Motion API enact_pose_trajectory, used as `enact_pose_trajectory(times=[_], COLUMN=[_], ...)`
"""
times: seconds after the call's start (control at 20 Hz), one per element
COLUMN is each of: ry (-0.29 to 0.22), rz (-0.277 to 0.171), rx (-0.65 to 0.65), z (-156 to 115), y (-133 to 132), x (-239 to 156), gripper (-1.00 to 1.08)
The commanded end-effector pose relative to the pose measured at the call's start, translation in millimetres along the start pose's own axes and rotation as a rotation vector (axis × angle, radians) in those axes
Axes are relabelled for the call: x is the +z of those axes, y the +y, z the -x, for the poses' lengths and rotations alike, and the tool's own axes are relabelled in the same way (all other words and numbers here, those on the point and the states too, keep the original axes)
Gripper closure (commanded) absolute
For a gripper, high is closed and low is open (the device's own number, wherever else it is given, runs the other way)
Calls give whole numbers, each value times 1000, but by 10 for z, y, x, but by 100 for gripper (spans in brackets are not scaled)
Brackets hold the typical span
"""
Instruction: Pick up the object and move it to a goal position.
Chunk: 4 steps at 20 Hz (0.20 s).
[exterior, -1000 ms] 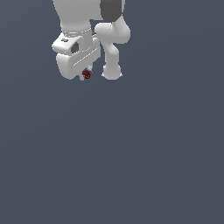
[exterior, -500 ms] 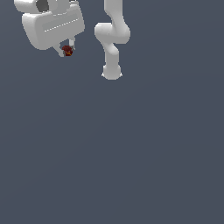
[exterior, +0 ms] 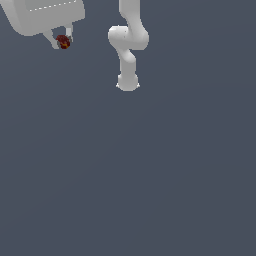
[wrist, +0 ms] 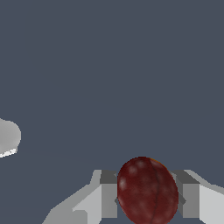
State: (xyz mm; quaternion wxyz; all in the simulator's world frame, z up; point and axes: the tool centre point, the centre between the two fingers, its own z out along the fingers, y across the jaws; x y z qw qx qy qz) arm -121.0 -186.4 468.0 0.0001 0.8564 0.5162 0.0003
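The dark red ball sits pinched between the 2 fingers of the tool — lifted clear of the table, at about 10 o'clock from the arm's base — with no goal marker visible.

No legible text, labels, brands, numbers or signs in either view. Robot arm surfaces plain white, ball marked with a dark line and an orange-yellow patch, ground uniform grey-blue. A faint dashed line on the hand housing, not lettering.
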Motion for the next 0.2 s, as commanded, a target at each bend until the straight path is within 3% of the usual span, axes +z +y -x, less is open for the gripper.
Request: enact_pose_trajectory(times=[0.0,0.15], ry=[0,-1], rz=[-1,0], rx=[-1,-1], z=[24,31], y=[13,17], x=[-45,-62], gripper=[108,108])
